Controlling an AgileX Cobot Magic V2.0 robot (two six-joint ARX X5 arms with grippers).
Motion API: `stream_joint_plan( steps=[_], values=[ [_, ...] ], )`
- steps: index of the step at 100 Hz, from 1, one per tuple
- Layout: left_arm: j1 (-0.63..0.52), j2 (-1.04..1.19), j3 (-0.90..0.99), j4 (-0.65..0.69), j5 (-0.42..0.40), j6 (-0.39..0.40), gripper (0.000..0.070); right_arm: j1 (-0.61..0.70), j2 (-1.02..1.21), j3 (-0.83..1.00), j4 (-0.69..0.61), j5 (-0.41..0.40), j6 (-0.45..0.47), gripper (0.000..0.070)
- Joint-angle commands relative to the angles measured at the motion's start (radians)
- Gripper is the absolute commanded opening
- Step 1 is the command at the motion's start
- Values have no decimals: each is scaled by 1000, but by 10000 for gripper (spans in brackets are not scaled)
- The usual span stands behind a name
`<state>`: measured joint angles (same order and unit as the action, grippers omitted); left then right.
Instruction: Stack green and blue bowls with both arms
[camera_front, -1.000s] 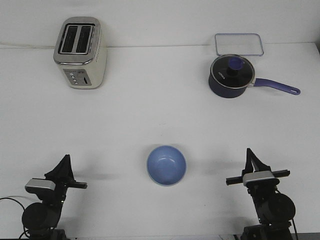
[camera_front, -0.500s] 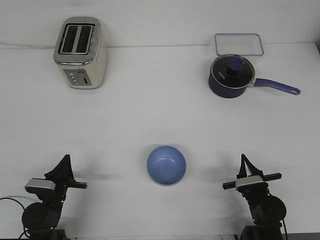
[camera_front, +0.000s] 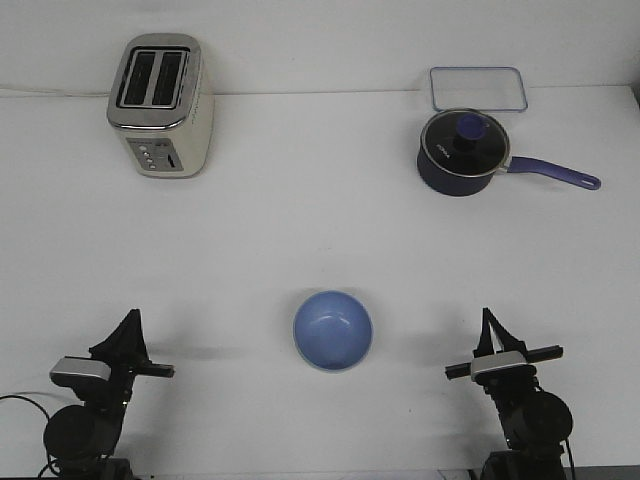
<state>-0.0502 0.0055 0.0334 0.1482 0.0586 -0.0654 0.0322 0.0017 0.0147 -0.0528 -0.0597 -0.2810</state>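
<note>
The light blue bowl (camera_front: 332, 329) sits upright on the white table at the front centre, and its inside is empty. A thin pale rim shows along its lower edge; I cannot tell whether that is the green bowl beneath it. No separate green bowl is in view. My left gripper (camera_front: 131, 314) rests low at the front left, its fingers together in a point, holding nothing. My right gripper (camera_front: 487, 313) rests low at the front right, also closed to a point and holding nothing. Both grippers are well apart from the bowl.
A cream and silver toaster (camera_front: 160, 105) stands at the back left. A dark navy saucepan (camera_front: 462, 152) with a lid and a purple handle stands at the back right. A clear rectangular lid (camera_front: 478, 88) lies behind it.
The right arm has drawn slightly left and lower than earlier, then stayed still. The left arm and the bowl have not moved.
</note>
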Motion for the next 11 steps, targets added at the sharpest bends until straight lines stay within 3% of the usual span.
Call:
stream_joint_plan(
  steps=[1, 11],
  values=[
    [-1, -1, -19, 10, 1, 1, 14, 1, -1, -2, 11, 0, -4, 0],
    [-1, -1, -19, 10, 1, 1, 14, 1, -1, -2, 11, 0, -4, 0]
  ],
)
